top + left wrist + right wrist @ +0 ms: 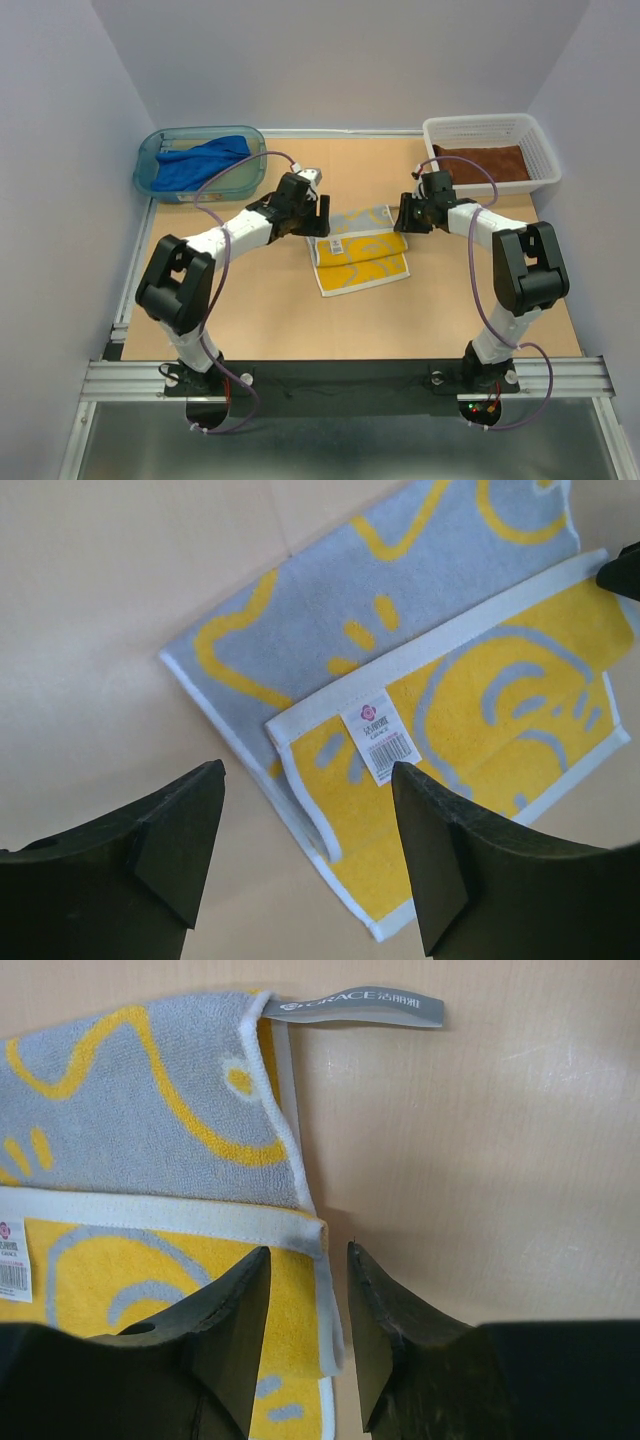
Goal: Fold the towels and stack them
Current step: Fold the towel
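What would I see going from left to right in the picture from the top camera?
The teal tub holding the blue towel → left gripper → yellow towel → right gripper → white basket holding the rust-brown towel.

Lab test booth: plain white walls [340, 60], tabletop [270, 320] on aluminium rails [340, 378].

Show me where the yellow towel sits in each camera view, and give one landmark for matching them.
Top external: yellow towel lies mid-picture, slightly right of centre.
Left wrist: fills the upper right, yellow layer folded over grey.
Right wrist: covers the left half, its edge mid-frame.
Shared landmark: white hem of the folded-over yellow layer, dividing grey from yellow in all three.
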Available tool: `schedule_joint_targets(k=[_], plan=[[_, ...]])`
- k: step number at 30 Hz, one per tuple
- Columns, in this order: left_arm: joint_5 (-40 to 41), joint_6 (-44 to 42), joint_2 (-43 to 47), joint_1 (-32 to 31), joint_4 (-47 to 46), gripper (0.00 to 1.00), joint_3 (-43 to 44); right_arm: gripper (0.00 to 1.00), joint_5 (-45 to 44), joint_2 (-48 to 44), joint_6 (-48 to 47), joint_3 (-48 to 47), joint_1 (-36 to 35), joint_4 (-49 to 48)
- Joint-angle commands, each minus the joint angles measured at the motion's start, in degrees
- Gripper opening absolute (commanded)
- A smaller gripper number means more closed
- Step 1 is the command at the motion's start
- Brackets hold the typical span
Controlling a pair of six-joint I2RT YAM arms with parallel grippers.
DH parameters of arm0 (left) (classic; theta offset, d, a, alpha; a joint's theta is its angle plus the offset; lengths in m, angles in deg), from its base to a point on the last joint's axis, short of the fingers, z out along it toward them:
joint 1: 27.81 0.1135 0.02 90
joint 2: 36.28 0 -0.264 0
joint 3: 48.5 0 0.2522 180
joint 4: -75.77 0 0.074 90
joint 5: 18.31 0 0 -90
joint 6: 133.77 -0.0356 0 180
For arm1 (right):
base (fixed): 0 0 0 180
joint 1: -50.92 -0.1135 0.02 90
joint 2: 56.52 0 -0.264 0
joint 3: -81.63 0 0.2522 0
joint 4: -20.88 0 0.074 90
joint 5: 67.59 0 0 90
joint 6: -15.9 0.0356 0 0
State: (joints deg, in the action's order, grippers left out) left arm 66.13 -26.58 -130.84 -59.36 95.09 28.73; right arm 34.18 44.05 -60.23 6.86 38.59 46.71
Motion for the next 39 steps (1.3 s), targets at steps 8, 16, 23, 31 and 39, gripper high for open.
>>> schedule_joint_targets(k=[8, 16, 23, 31, 39], plan=[[-1.0, 0.3, -10.1, -0.8, 3.5, 0.7, 8.3, 0.43, 0.4, 0.2, -1.6, -2.5, 0.4, -1.6], [-1.6, 1.4, -12.2, -1.7, 4.0, 0.61, 8.8, 0.43, 0.6, 0.4, -1.6, -2.5, 0.4, -1.5], [-1.3, 2.1, -13.0, -1.8, 5.2, 0.55, 9.0, 0.43, 0.6, 0.5, -1.6, -2.4, 0.4, -1.5], [-1.2, 1.6, -12.6, -2.0, 5.1, 0.45, 9.3, 0.43, 0.4, 0.3, -1.6, -2.5, 0.4, -1.5], [-1.5, 0.6, -11.3, -2.4, 4.9, 0.24, 8.4, 0.41, 0.3, 0.0, -1.7, -2.6, 0.3, -1.6]])
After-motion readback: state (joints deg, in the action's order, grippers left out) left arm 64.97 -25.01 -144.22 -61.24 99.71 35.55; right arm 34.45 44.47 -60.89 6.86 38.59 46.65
